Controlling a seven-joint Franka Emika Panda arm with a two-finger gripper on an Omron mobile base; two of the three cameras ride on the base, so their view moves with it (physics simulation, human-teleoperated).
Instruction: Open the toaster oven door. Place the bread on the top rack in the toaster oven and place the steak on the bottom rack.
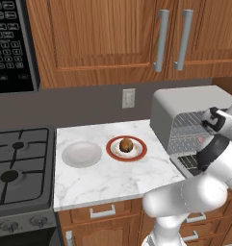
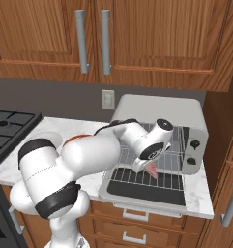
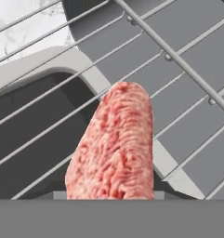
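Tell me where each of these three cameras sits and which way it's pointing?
Left base view: behind the arm's left, facing the counter, bread and toaster oven; the white arm rises lower right.
Right base view: behind its right, facing the open toaster oven door; arm rises lower left, pincer at the oven mouth.
Hand view: on the hand, looking along the pincer at the held steak over rack wires.
Both base views share the oven; right and hand views share the steak.

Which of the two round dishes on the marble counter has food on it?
The red-rimmed plate, nearer the toaster oven; it carries the small brown roll. The plain grey-white dish beside the stove has none.
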